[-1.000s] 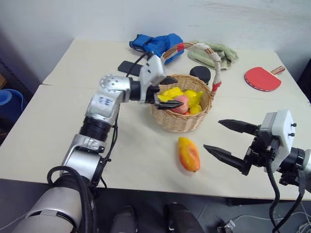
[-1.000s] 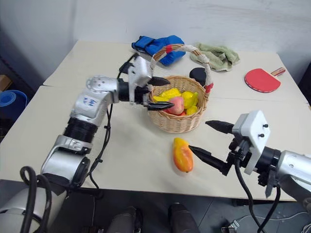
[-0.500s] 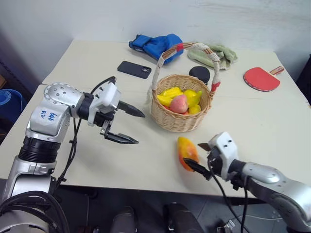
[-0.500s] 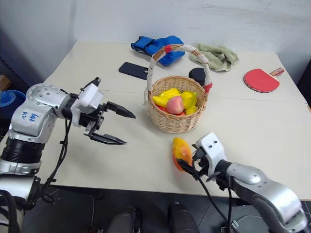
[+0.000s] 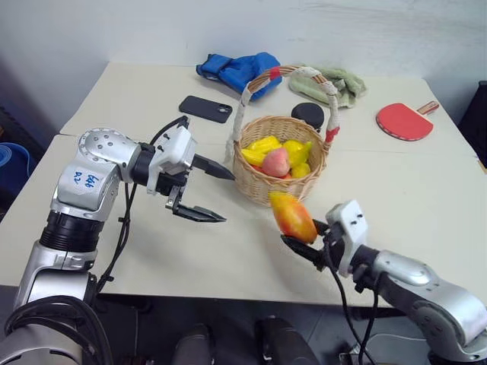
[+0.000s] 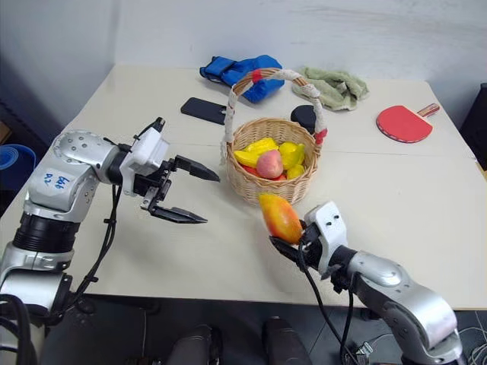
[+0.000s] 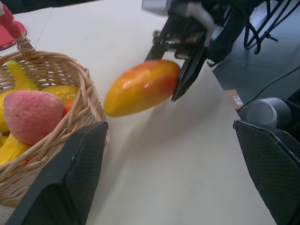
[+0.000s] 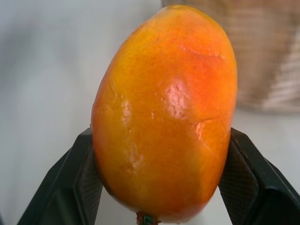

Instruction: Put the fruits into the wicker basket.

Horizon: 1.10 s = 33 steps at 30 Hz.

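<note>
Gripping the mango (image 5: 291, 217) between its two black fingers, the right gripper (image 5: 302, 245) holds it clear of the table (image 5: 426, 190), just in front of the wicker basket (image 5: 280, 163). The banana (image 5: 259, 149) and peach (image 5: 275, 161) lie inside that basket. Off to the basket's left, the left gripper (image 5: 213, 194) hangs with its fingers spread wide and empty, pointing toward the basket.

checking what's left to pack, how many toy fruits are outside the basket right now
1: the oval orange-red toy mango, clamped between the right gripper's black fingers, off the table beside the round tan wicker basket. Everything else fruit-like lies inside it; some may be hidden there.
</note>
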Tool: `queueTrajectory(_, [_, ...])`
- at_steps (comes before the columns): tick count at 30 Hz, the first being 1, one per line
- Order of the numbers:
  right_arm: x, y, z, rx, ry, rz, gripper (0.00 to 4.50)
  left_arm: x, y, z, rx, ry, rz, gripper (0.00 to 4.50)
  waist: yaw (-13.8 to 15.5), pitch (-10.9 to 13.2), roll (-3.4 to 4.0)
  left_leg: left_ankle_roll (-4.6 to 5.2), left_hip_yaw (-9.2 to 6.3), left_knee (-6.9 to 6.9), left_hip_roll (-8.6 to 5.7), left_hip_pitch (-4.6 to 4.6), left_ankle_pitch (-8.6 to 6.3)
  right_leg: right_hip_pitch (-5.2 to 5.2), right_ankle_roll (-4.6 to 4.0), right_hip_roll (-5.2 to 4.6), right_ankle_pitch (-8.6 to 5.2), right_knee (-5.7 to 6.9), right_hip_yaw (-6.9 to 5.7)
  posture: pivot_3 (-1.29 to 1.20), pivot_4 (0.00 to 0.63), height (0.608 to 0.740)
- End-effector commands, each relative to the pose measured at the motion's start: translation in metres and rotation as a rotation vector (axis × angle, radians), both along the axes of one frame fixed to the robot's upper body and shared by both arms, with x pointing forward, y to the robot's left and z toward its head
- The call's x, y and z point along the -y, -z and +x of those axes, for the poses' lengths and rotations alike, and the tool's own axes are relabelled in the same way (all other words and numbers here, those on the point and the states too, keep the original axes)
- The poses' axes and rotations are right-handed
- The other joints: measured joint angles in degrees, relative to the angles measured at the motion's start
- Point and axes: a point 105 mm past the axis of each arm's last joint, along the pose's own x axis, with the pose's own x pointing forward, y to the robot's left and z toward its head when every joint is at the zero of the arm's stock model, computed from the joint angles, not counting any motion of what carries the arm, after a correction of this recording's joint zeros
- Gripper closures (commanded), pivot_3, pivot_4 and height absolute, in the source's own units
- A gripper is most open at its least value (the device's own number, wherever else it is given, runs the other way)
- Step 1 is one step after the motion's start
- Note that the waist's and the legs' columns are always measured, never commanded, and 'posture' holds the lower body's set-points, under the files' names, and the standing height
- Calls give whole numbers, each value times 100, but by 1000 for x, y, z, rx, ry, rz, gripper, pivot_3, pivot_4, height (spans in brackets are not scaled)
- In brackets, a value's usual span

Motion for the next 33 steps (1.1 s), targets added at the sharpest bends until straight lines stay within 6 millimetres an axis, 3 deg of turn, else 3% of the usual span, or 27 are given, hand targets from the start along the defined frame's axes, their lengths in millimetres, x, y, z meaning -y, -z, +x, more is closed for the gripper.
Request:
queueTrajectory(1, [-4, -40, 1, 146, -43, 48, 1672, 5, -17, 1, 56, 1, -53, 0, -4, 0, 0, 0, 0, 0, 0, 0, 0, 1, 0, 0, 0, 0, 0, 0, 150, 740])
queueTrajectory(4, [-7, -66, 14, 186, -62, 112, 1672, 8, -24, 5, 58, -14, -95, 0, -13, 0, 0, 0, 1, 4, 0, 1, 0, 1, 0, 0, 0, 4, 2, 0, 150, 740])
queueTrajectory(7, [-17, -82, 40, 202, -73, 90, 1672, 13, -34, 11, 68, -47, -159, 0, -28, 0, 0, -1, 1, 3, 0, 5, 1, -1, 0, 0, 0, 11, 1, 0, 150, 740])
queueTrajectory(12, [-23, -81, 101, 176, 49, -24, 1672, 15, -39, 14, 68, -73, -190, 0, -30, 1, 1, -5, 7, 0, 0, 0, 3, -23, 0, -1, 0, 25, 4, 0, 150, 740])
queueTrajectory(16, [-22, -83, 128, 185, 102, -37, 380, 15, -38, 14, 78, -85, -194, 0, -19, 1, 1, -15, 12, 4, -1, -47, 9, -95, 4, -5, 3, 68, 4, 0, 150, 740])
queueTrajectory(17, [-22, -86, 129, 198, 100, -34, 53, 15, -37, 14, 79, -90, -194, 0, -12, 1, 2, -17, 5, 10, 1, -68, 10, -114, 4, -5, 3, 76, -1, 0, 150, 740])
queueTrajectory(20, [-24, -96, 121, 230, 59, -18, 22, 13, -37, 13, 81, -97, -195, 0, -16, 1, 2, -22, 4, 12, 2, -87, 12, -144, 6, -10, 4, 107, -6, 0, 150, 740])
queueTrajectory(24, [-3, -117, 74, 285, -26, 26, 22, 9, -34, 14, 84, -114, -201, 0, -3, 4, 7, -25, 1, 8, 3, -90, 14, -149, 5, -10, 4, 111, -10, 0, 150, 740])
queueTrajectory(26, [15, -122, 62, 279, 18, 61, 22, 9, -35, 14, 87, -118, -205, 0, 6, 4, 7, -26, -5, 11, 4, -91, 15, -146, 5, -10, 4, 112, -15, 0, 150, 740])
queueTrajectory(29, [44, -121, 65, 273, 176, 84, 22, 12, -37, 14, 97, -116, -216, 0, -5, 4, 6, -23, -6, 19, 4, -84, 15, -127, 5, -10, 4, 104, -15, 0, 150, 740])
queueTrajectory(33, [58, -118, 87, 275, 302, 109, 22, 18, -40, 14, 104, -108, -229, 0, -74, 4, 7, 0, 9, 14, 0, -64, 18, -109, -1, -3, 2, 92, -2, 0, 150, 740])
